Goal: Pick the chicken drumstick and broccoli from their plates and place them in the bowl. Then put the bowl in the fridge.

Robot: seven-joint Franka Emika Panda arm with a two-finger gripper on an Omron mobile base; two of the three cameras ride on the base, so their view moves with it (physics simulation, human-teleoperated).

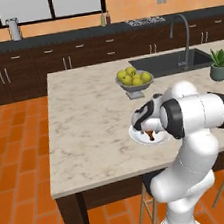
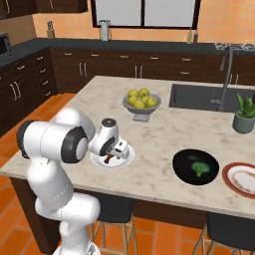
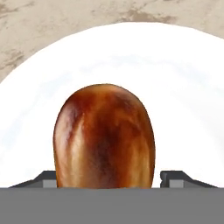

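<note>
The end effector (image 2: 115, 152) hangs low over the plain white plate (image 2: 125, 160) at the near edge of the worktop (image 2: 164, 124), its two dark fingertips (image 3: 175, 178) spread about as wide as the chicken drumstick (image 3: 104, 135), which sits between them; whether they press it or merely flank it, I cannot tell. In the hand view the drumstick is a glossy reddish-brown lump, rounded end toward 12 o'clock, lying on the white plate. In the right base view, the black bowl (image 2: 185, 169) sits at 3 o'clock from that plate, well apart, with the green broccoli (image 2: 200, 168) inside it. Just beyond at 3 o'clock lies the red-rimmed plate (image 2: 230, 172). Farther back at 12 o'clock a grey pedestal bowl (image 2: 142, 110) holds yellow-green apples (image 2: 141, 97).
</note>
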